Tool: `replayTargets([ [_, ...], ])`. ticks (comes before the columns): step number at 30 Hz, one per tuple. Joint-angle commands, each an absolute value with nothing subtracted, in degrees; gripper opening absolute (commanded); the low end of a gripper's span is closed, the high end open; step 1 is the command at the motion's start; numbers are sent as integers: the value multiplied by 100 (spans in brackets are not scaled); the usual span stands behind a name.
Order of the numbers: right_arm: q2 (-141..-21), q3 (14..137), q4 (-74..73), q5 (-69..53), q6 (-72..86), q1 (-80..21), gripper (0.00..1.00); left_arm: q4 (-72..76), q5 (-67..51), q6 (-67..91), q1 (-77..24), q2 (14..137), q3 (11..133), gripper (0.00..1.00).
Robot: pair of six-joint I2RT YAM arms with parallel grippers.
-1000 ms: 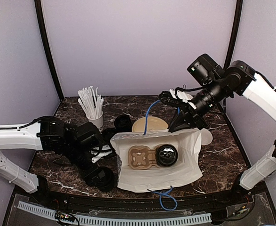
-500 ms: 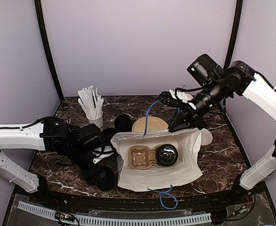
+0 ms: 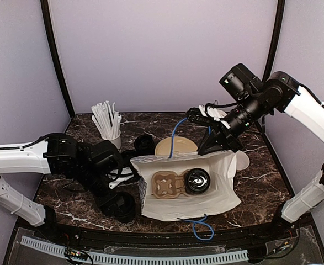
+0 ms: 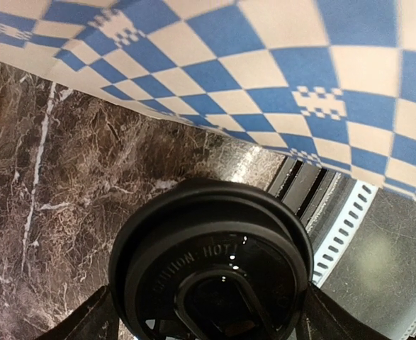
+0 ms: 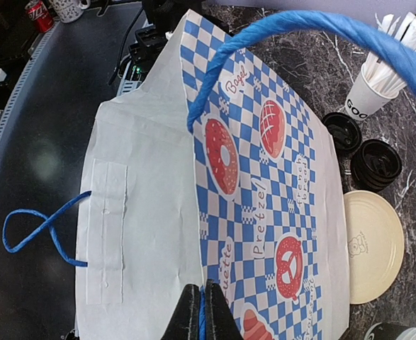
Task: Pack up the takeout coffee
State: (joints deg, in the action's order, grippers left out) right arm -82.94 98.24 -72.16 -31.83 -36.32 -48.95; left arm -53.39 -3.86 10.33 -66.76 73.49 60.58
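**Left claw** (image 4: 209, 327): jaws wide, one finger on each side of a lidded coffee cup (image 4: 215, 227). The cup stands on the desk (image 4: 66, 177) just beside the paper bag (image 3: 173, 212). Firm contact cannot be confirmed.

**Right claw** (image 5: 199, 312): pinched shut on the bag's blue handle (image 5: 314, 25).

**Inside the bag:** a second cup (image 3: 197, 181) sits in the cup carrier (image 3: 164, 185).

**Risks:**
- A squeeze at lid height could pop the lid or tip the cup.
- The lift could snag the bag wall.
- A slipping handle would let the mouth sag.

**Not visible:** the left fingertips.
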Motion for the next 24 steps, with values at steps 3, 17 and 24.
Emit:
replayTargets([
  [3,-8279,9790,-7119,-3155,-3595,-4852,0,-5676,-405,1119,-6697,6900,6533,67],
  [17,-8519,10020,-7194,-3354,-3542,-4854,0,-7257,1323,1648,-6697,6331,8542,57],
  [24,-8630,10066,-7225,-3424,-3547,-4859,0,-6896,1132,1205,-6701,6292,9768,52],
])
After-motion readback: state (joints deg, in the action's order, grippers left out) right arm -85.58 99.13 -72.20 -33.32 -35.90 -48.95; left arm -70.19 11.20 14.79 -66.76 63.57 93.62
